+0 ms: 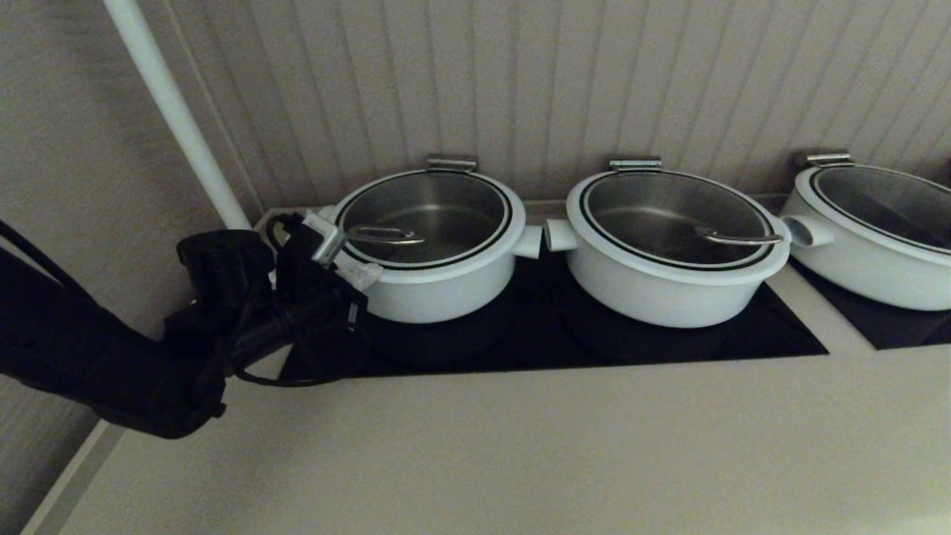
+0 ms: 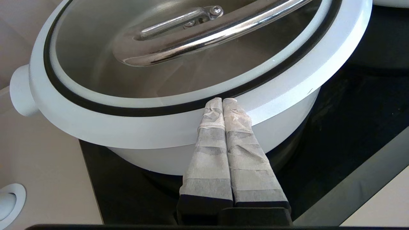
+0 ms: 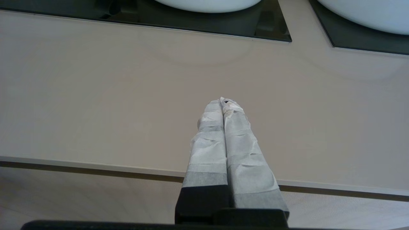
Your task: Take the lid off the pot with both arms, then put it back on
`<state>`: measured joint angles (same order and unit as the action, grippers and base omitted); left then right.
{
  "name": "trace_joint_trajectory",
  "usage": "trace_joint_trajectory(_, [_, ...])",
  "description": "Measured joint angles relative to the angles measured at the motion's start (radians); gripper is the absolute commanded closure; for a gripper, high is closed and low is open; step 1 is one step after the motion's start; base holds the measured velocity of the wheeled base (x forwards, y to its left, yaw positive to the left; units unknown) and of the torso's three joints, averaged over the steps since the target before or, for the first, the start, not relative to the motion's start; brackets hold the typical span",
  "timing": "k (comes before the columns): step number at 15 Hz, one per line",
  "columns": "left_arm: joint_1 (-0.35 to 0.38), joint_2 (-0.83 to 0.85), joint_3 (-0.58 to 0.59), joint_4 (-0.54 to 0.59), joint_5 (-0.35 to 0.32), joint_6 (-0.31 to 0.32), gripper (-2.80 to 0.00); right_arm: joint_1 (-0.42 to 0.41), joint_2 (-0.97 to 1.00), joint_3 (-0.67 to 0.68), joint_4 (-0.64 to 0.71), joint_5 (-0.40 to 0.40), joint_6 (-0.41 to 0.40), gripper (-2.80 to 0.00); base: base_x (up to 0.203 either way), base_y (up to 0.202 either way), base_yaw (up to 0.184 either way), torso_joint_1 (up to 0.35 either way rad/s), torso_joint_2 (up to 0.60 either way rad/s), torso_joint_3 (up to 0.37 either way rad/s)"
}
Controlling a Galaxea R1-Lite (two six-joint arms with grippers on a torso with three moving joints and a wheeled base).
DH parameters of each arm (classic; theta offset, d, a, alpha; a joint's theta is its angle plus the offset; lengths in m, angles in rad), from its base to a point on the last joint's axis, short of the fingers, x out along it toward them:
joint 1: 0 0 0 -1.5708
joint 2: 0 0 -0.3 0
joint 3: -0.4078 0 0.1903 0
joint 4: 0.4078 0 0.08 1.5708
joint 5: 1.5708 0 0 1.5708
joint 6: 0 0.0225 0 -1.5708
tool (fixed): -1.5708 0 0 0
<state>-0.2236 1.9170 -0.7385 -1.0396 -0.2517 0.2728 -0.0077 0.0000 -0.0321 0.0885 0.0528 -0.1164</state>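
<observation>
The pot (image 1: 438, 290) is the leftmost white one, straight-sided, on the black cooktop. The lid (image 1: 453, 200) sits on it, with its slim steel handle (image 1: 386, 237) on the glass. My left gripper (image 1: 362, 276) is shut and empty at the pot's front left. In the left wrist view its taped tips (image 2: 222, 100) lie against the lid's white rim (image 2: 287, 86), above the pot wall (image 2: 150, 156). My right gripper (image 3: 223, 101) is shut and empty over the beige counter near its front edge. It is out of the head view.
A wider white pot (image 1: 669, 286) with a lid stands just right of the task pot, their side handles almost touching. A third pot (image 1: 869, 260) is at far right. A white pipe (image 1: 171, 111) and a wall stand behind. The beige counter (image 1: 520, 446) lies in front.
</observation>
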Motion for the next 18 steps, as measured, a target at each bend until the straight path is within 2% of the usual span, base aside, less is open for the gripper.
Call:
trace_joint_trajectory(7, [0.002,-0.017,0.018,0.005,0.000,0.001,0.00,0.000,0.000,0.000,0.000,0.001,0.000,0.00,0.000,0.000,0.000,0.000,0.00,0.000])
trace_joint_trajectory(18, [0.034,-0.222,0.222,0.004,0.000,-0.001,0.00,0.000,0.000,0.000,0.000,0.000,0.000,0.00,0.000,0.000,0.000,0.000,0.00,0.000])
